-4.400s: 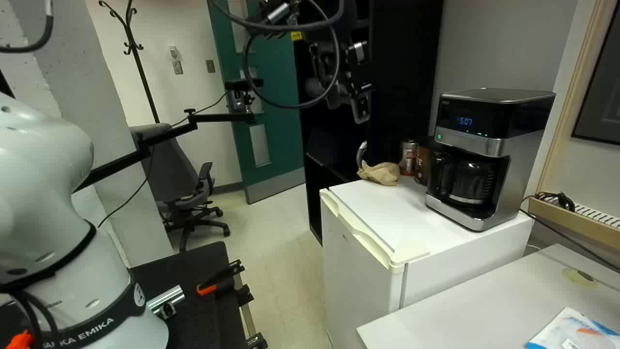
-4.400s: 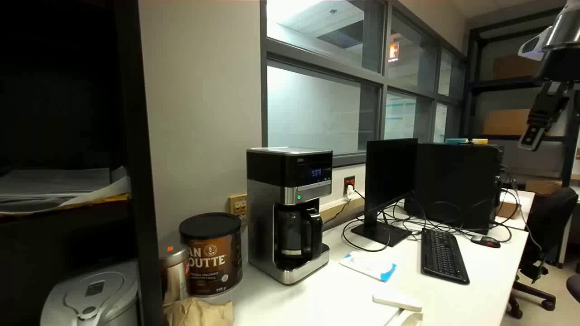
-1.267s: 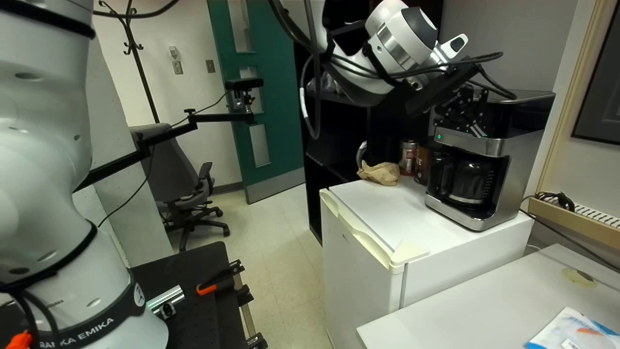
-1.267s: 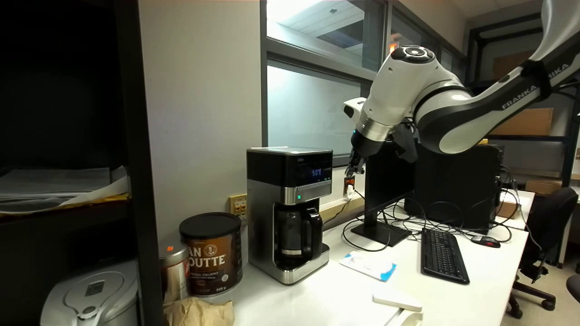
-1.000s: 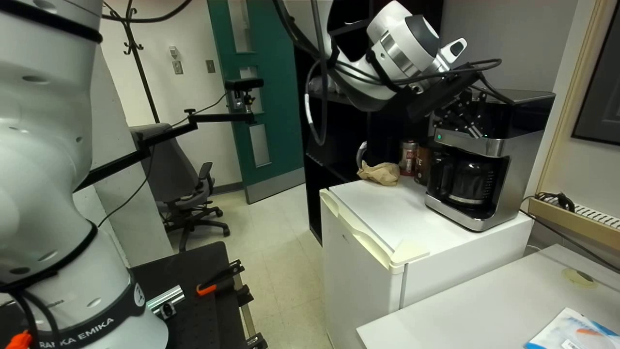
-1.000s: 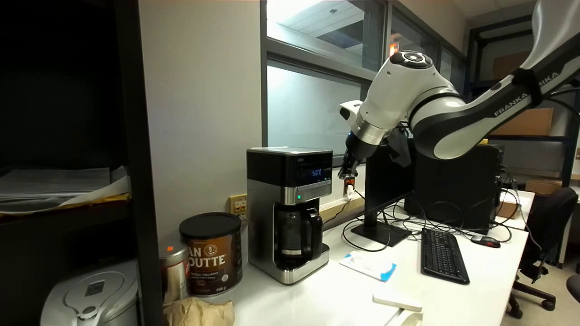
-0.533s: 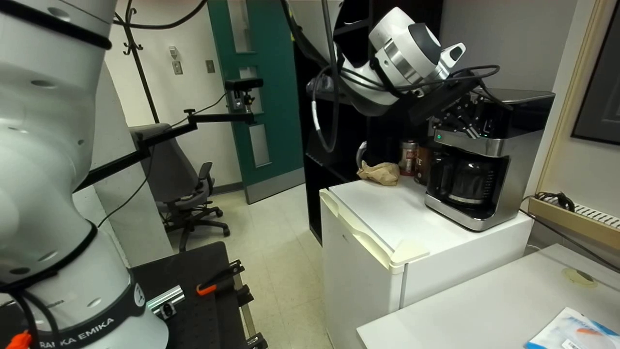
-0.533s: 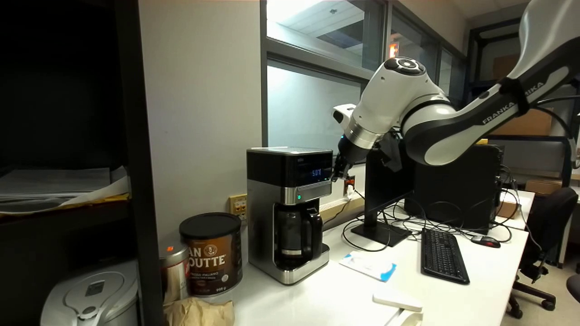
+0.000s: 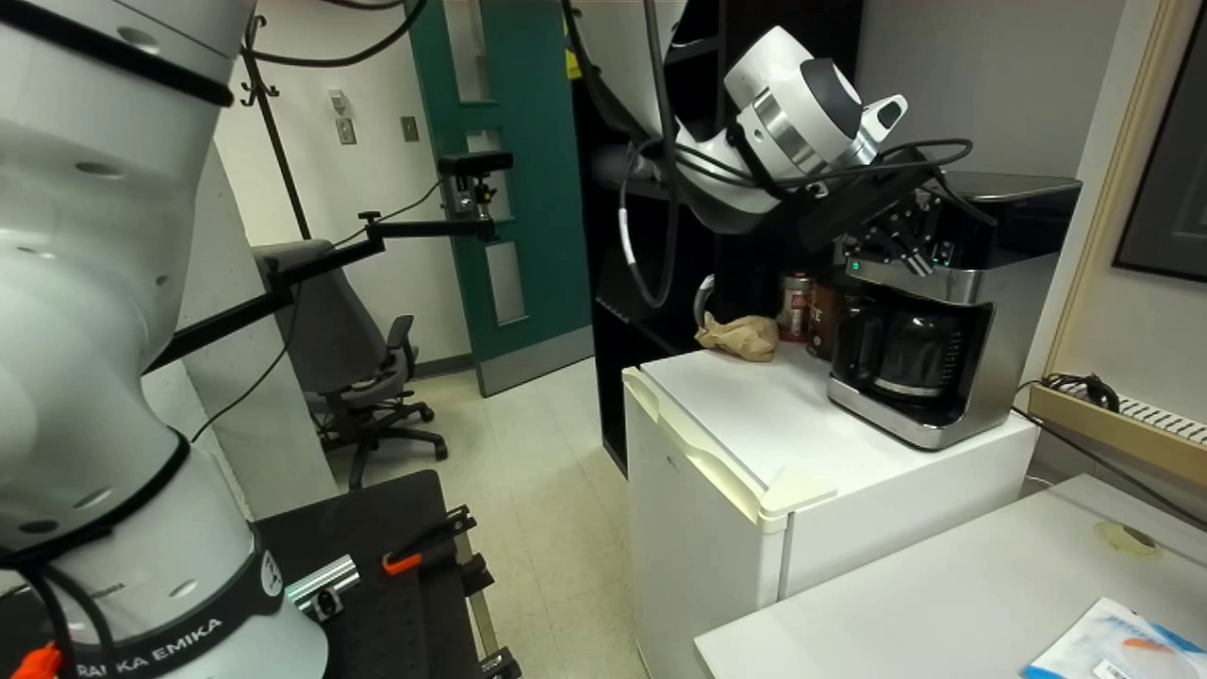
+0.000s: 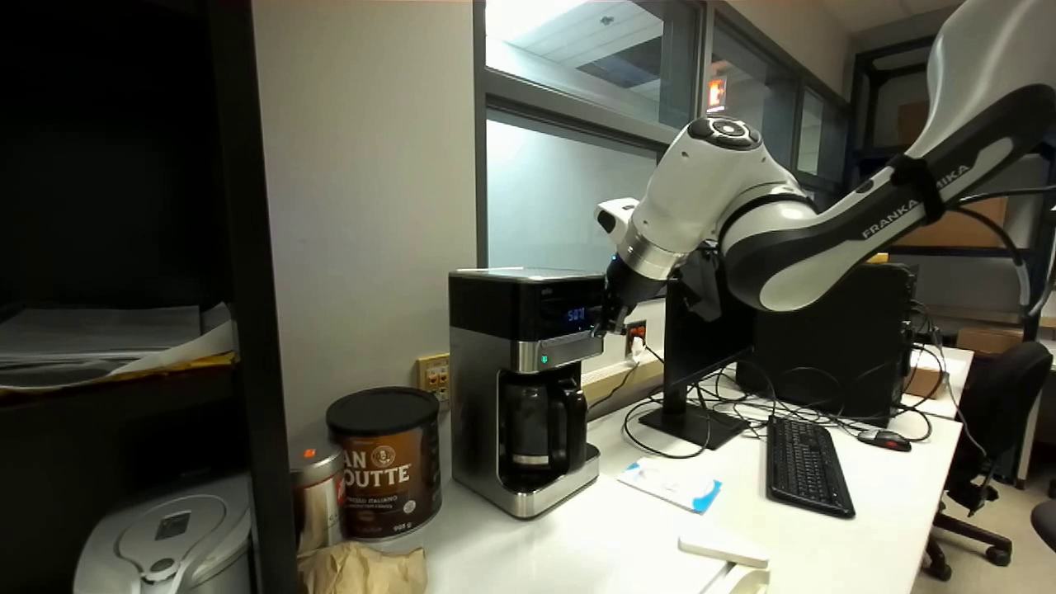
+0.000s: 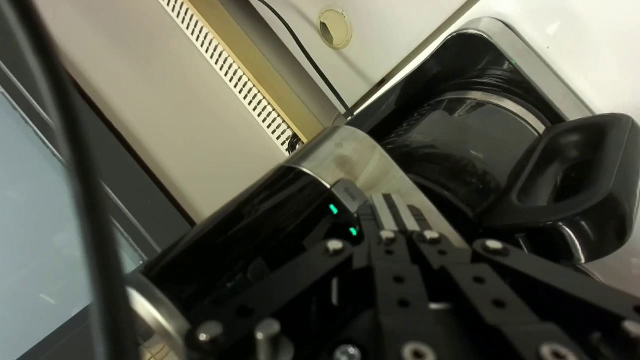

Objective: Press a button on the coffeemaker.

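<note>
gripper (image 11: 392, 207) now just beside coffeemaker (image 10: 521, 355) front, well apart 4.4 s ago

In an exterior view, glare whitens the upper window pane (image 10: 569, 54) at twelve o'clock and bleaches the white cabinet top (image 10: 536, 557) at six, while the bookcase (image 10: 260, 297) at nine sinks near-black. In the wrist view, a dark strand (image 11: 82, 170) at nine o'clock blurs; highlights gleam on the carafe handle (image 11: 612, 187) at three.
</note>
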Robot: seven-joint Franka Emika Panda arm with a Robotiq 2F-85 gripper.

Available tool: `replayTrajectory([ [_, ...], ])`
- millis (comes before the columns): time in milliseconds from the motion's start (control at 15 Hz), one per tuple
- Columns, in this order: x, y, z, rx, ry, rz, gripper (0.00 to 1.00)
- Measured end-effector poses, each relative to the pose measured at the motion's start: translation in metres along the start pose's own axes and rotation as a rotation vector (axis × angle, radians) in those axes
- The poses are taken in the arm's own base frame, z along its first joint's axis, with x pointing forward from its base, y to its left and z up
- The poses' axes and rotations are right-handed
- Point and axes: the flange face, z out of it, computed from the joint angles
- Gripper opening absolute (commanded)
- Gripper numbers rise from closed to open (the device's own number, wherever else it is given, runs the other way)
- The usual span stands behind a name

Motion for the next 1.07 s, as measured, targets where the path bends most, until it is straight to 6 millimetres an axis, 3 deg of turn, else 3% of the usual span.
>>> replayTrajectory([
  [733, 0.001, 0.003, 0.0, 0.042, -0.006, 0.009, 0.0],
  [1067, -0.017, -0.01, -0.007, 0.092, -0.037, -0.034, 0.0],
])
